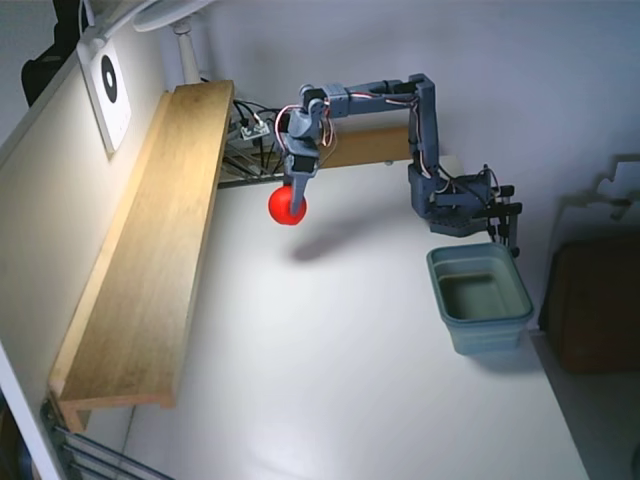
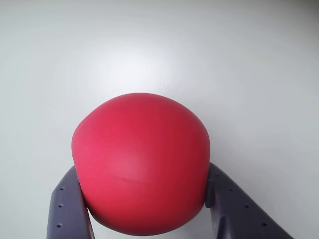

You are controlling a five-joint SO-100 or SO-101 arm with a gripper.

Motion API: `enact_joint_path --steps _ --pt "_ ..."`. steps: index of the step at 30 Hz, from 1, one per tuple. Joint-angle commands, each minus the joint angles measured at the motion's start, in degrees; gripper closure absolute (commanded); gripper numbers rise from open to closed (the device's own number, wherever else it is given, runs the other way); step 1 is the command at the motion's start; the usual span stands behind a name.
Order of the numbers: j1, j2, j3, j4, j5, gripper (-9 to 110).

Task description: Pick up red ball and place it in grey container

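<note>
The red ball (image 1: 287,206) hangs above the white table near its far left part, its shadow falling on the tabletop to the lower right. My gripper (image 1: 293,200) is shut on it from above. In the wrist view the red ball (image 2: 140,164) fills the lower middle, squeezed between two dark blue fingers (image 2: 67,209) at its left and right sides. The grey container (image 1: 480,297), an open grey-blue tub, stands on the table at the right, just in front of the arm's base, well apart from the ball.
A long wooden shelf (image 1: 150,260) runs along the table's left side. The arm's base (image 1: 455,205) is clamped at the far right edge, with wires and a board (image 1: 255,128) at the back. The white table (image 1: 330,380) ends at the right, beside a brown object (image 1: 595,300).
</note>
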Motion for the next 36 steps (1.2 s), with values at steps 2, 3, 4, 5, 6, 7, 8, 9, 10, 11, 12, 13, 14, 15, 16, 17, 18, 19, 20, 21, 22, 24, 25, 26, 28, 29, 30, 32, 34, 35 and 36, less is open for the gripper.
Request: enact_joint_path --steps 2,3,4,5,6,7,8,9,10,11,12,13,14,15,16,17,18,19,20,21,22,24,25,26,28,29,30,32,34,35,36 --pt "0.61 0.18 -8.84 5.38 0.09 78" --pt "0.61 -0.37 -10.82 6.82 0.09 78" --pt "0.61 -0.96 -12.88 8.29 0.09 78" --pt "0.61 -1.37 -14.24 9.25 0.09 78" --pt "0.61 -1.91 -16.02 10.47 0.09 78" --pt "0.61 -2.31 -17.26 11.32 0.09 78" --pt "0.61 -2.45 -17.7 11.62 0.09 78" --pt "0.61 -2.55 -18.0 11.82 0.09 78" --pt "0.61 -2.59 -18.14 11.91 0.09 78" --pt "0.61 -2.62 -18.22 11.97 0.09 78" --pt "0.61 -2.64 -18.28 12.01 0.09 78" --pt "0.61 -2.64 -18.28 12.01 0.09 78" --pt "0.61 -2.64 -18.28 12.01 0.09 78" --pt "0.61 -2.64 -18.28 12.01 0.09 78" --pt "0.61 -2.64 -18.28 12.01 0.09 78" --pt "0.61 -2.64 -18.28 12.01 0.09 78" --pt "0.61 -2.64 -18.28 12.01 0.09 78" --pt "0.61 -2.64 -18.28 12.01 0.09 78" --pt "0.45 -2.64 -18.28 12.01 0.09 78" --pt "-0.11 -2.64 -18.28 12.01 0.09 78" --pt "-1.4 -2.64 -18.28 12.01 0.09 78" --pt "-4.5 -2.64 -18.28 12.01 0.09 78" --pt "-5.74 -2.64 -18.28 12.01 0.09 78" --pt "-7.49 -2.64 -18.28 12.01 0.09 78" --pt "-10.39 -2.64 -18.28 12.01 0.09 78" --pt "-12.17 -2.64 -18.28 12.01 0.09 78" --pt "-13.94 -2.64 -18.28 12.01 0.09 78" --pt "-16.9 -2.64 -18.28 12.01 0.09 78" --pt "-19.86 -2.64 -18.28 12.01 0.09 78" --pt "-21.63 -2.64 -18.28 12.01 0.09 78" --pt "-23.41 -2.64 -18.28 12.01 0.09 78"
